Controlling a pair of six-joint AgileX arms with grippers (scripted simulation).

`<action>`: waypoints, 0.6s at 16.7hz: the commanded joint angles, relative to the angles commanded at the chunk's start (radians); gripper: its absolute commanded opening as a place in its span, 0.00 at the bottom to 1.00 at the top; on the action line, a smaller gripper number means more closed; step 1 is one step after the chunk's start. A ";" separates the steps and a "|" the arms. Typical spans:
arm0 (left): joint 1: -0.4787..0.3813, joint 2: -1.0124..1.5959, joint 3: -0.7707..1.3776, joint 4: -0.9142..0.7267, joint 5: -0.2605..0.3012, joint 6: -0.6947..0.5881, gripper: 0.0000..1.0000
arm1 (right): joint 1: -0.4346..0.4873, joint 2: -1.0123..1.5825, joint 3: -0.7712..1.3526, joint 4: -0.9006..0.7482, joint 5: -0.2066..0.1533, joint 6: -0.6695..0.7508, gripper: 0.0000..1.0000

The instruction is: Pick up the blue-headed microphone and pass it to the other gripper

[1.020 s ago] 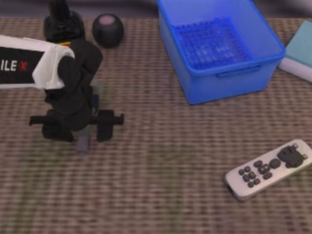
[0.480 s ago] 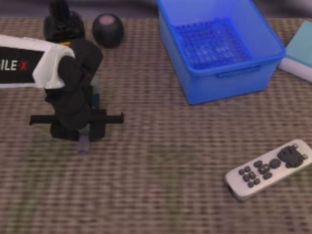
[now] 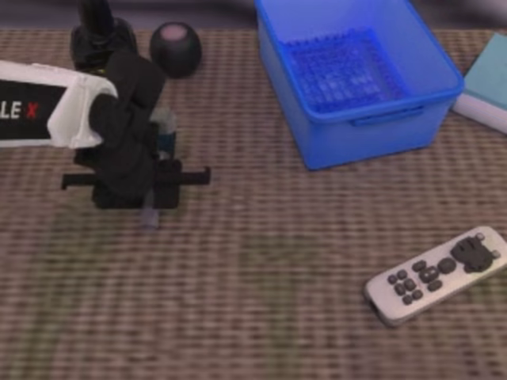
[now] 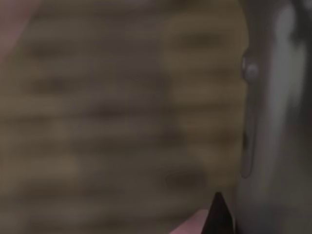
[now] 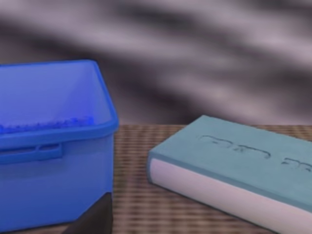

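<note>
The blue-headed microphone [image 3: 149,215] is mostly hidden under my left gripper [image 3: 147,192], which is shut on its silver-grey handle at the left of the table. Only the handle's end pokes out below the black claw, and a bluish bit shows above it. In the left wrist view the handle [image 4: 273,117] fills one side as a grey blurred column, with one dark fingertip [image 4: 219,217] beside it. My right gripper [image 5: 95,220], the other gripper, is outside the top view. It shows only as a dark edge in the right wrist view, near the blue bin.
A black bottle [image 3: 99,36] and a dark ball [image 3: 175,47] stand behind the left arm. A blue bin [image 3: 364,119] sits at the back centre-right, a teal book [image 3: 491,79] at the right edge, and a grey remote [image 3: 436,273] at front right.
My left gripper's fingers closed onto the microphone handle. The gripper then shifted slightly right and toward the back with the microphone in it.
</note>
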 joint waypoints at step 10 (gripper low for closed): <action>0.027 -0.173 -0.217 0.777 0.287 0.176 0.00 | 0.000 0.000 0.000 0.000 0.000 0.000 1.00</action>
